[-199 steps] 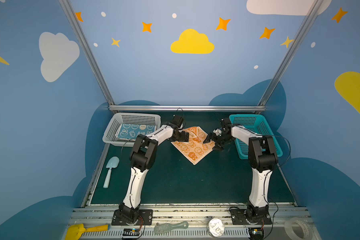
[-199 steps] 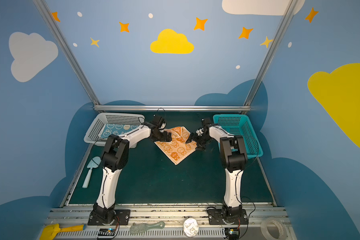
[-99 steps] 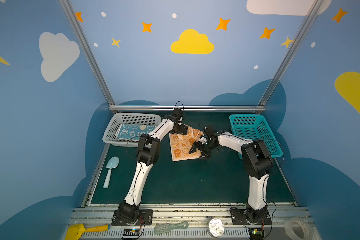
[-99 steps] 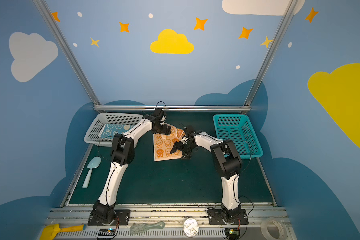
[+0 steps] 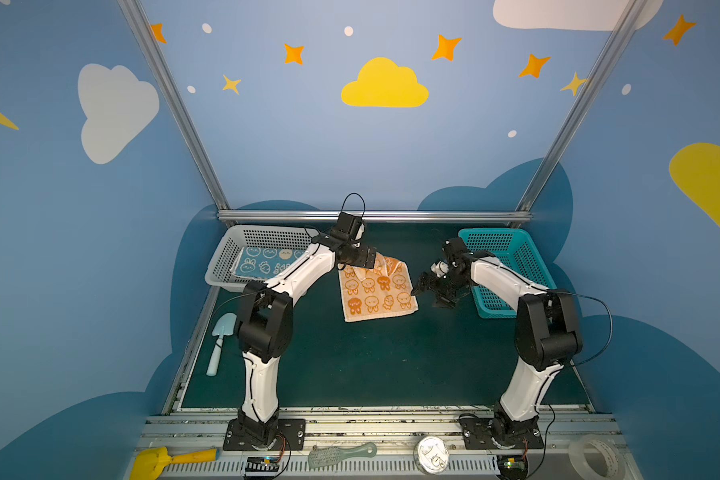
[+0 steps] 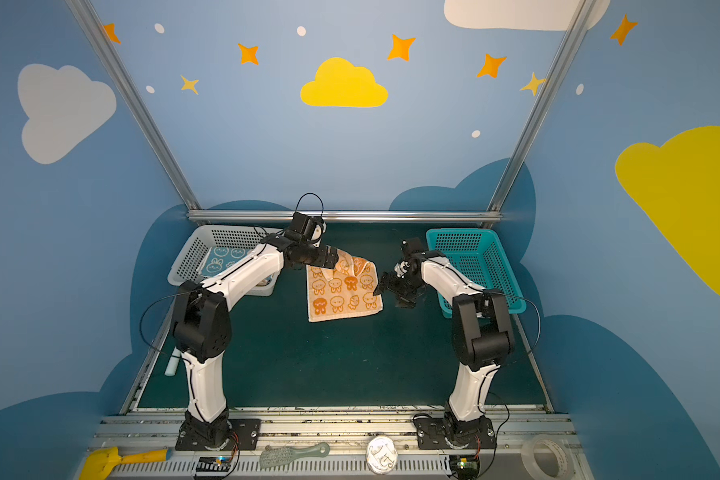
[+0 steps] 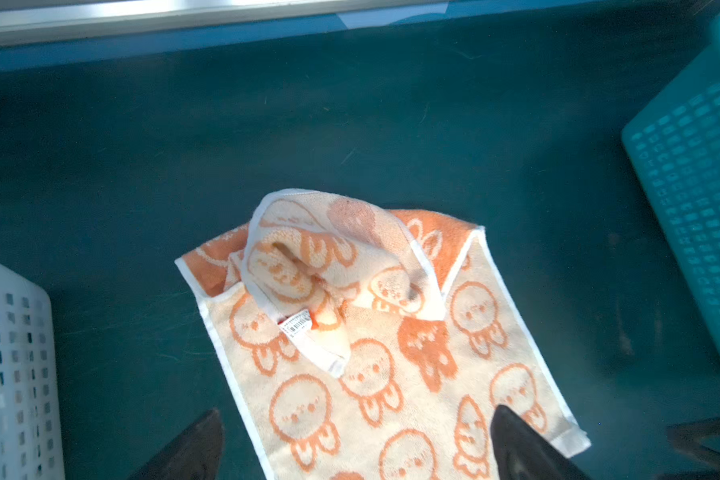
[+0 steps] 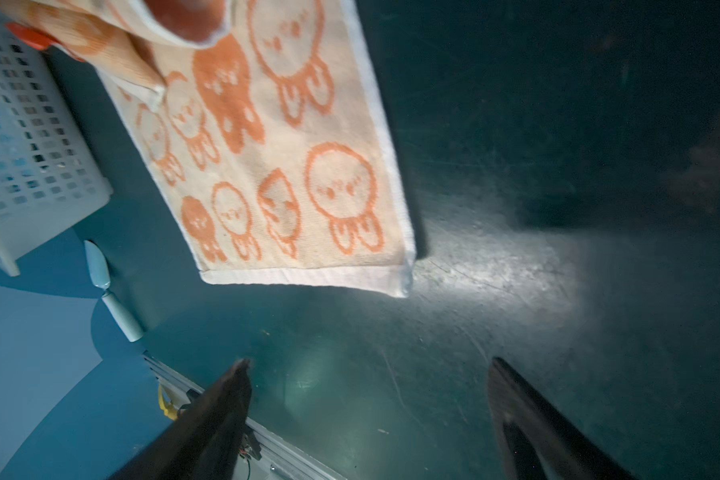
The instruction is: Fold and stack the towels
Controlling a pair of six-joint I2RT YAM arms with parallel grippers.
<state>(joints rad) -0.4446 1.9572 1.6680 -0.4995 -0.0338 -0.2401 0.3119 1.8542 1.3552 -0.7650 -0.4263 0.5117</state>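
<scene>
- Your left gripper point(image 7: 356, 411) has its jaws wide apart and grips nothing. It hangs over the far end of the orange towel point(image 5: 375, 295), and its dark fingertips point(image 7: 208, 428) straddle the cloth in the left wrist view. I cannot tell whether they touch it.
- Your right gripper point(image 8: 368, 361) is also spread open and holds nothing. It sits just beside the towel's right edge, over the bare green mat point(image 5: 371, 365).
- The orange towel lies on the mat between the two baskets. Its near part is flat, but its far end is bunched and flopped back on itself, with the tag point(image 7: 296, 324) showing. I judge this a loose, unfinished fold.
- A blue towel point(image 5: 262, 262) lies in the white basket point(image 5: 225, 253), which is beside the left arm. I cannot tell whether it is folded.
- I see no towel in the teal basket point(image 5: 491, 235), and no third towel is in view.
- Going by this, you have no stack yet. You need to smooth and fold the orange towel, then deal with the others.
</scene>
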